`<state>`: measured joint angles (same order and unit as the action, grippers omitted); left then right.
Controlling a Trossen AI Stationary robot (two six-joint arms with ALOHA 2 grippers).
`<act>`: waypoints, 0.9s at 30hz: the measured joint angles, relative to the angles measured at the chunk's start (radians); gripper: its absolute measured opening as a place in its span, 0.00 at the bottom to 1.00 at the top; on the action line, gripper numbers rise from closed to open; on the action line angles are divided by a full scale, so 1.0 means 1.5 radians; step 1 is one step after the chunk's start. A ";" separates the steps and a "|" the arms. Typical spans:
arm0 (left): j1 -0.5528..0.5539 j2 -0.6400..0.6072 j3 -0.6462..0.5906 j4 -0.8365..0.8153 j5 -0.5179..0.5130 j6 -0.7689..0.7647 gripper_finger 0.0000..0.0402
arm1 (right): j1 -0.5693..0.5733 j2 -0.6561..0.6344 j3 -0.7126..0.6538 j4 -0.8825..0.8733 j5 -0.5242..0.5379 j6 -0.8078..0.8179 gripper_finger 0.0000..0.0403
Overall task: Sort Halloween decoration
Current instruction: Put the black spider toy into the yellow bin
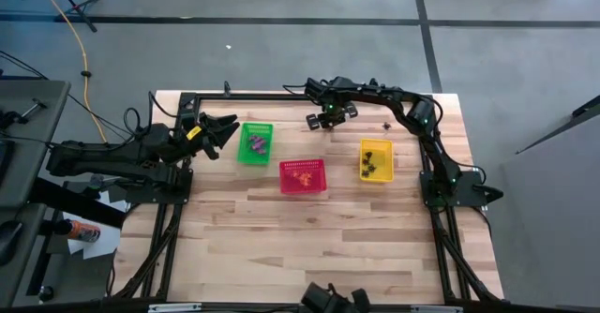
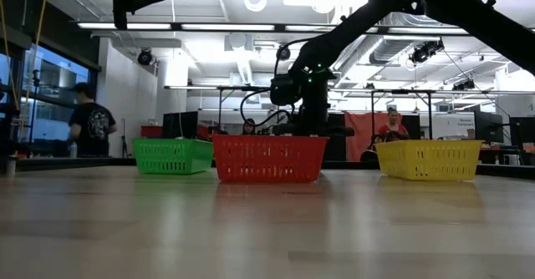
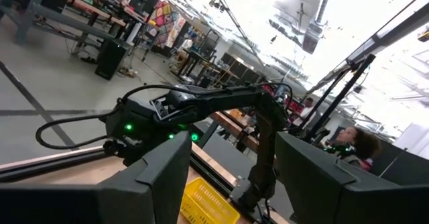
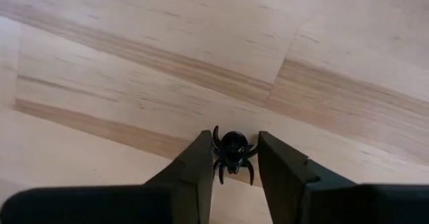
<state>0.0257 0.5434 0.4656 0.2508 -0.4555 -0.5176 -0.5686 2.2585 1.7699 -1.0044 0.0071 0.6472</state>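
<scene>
A black spider trinket lies on the wooden table at the far side, between the fingers of my right gripper, which points straight down on it. Purple trinkets lie in the green basket, orange ones in the red basket, black ones in the yellow basket. One more small dark trinket lies on the table beyond the yellow basket. My left gripper hangs open in the air left of the green basket. My right gripper has the black spider between its two fingers, which come from above and point down. The spider's legs reach both inner finger faces at the fingertips. The spider rests flat on the table.
The three baskets stand in a row across the table's middle, seen side by side in the low view: green, red, yellow. The near half of the table is bare wood. People stand in the room behind.
</scene>
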 joint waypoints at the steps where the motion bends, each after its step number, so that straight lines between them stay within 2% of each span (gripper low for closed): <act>1: 0.000 0.000 0.000 0.000 0.000 -0.002 0.51 | 0.000 0.000 0.000 0.000 0.000 0.000 0.23; 8: 0.000 0.000 0.000 0.000 0.000 -0.002 0.51 | -0.005 -0.014 0.006 -0.003 -0.005 -0.011 0.23; 19: 0.000 0.000 0.000 0.000 0.000 -0.002 0.51 | -0.032 -0.052 0.077 -0.007 -0.009 -0.054 0.23; 27: 0.000 0.000 0.000 -0.003 0.000 0.012 0.51 | -0.036 -0.091 0.120 -0.061 -0.094 -0.167 0.23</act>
<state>0.0257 0.5431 0.4656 0.2459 -0.4560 -0.4997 -0.6225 2.1215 1.9495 -1.0959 -0.1342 0.3963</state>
